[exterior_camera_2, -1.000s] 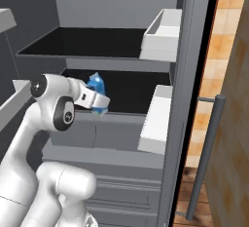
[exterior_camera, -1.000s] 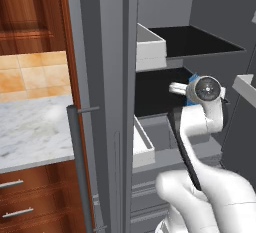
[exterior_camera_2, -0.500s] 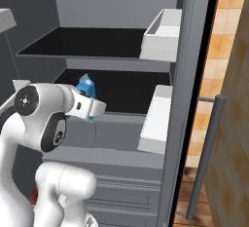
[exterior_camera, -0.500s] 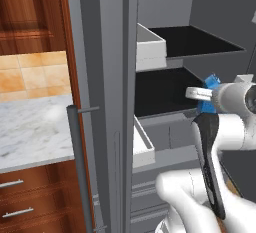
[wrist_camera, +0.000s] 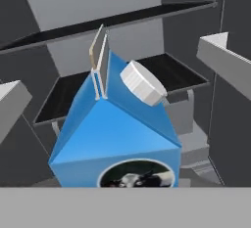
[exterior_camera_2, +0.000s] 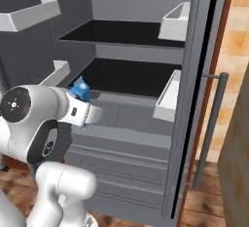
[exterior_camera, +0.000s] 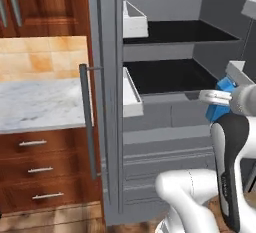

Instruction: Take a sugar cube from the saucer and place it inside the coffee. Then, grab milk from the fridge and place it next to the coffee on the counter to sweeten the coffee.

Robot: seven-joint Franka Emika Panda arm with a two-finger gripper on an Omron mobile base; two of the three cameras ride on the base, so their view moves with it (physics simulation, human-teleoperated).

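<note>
The milk (wrist_camera: 115, 141), a blue gabled carton with a white cap, sits close in front of the hand camera. In the left base view the milk (exterior_camera: 223, 106) hangs in front of the open fridge (exterior_camera: 170, 77), level with its lower black shelf. My gripper (exterior_camera: 220, 102) is shut on it. From the right side the milk (exterior_camera_2: 80, 88) is held between the fingers of the white hand, with the gripper (exterior_camera_2: 80, 95) just outside the fridge (exterior_camera_2: 131, 75). The counter (exterior_camera: 40, 104), white marble over reddish drawers, lies left of the fridge door.
The open fridge door stands edge-on with its long bar handle (exterior_camera: 87, 122) and white door bins (exterior_camera: 131, 94). More white bins (exterior_camera_2: 29, 16) hang on the other door at the arm's side. Wooden cabinets (exterior_camera: 45, 2) hang above the counter.
The arm has drawn the milk back out of the lower shelf, away from the fridge's inside and slightly lower. The whole picture has shifted a little, so the camera has moved too.
</note>
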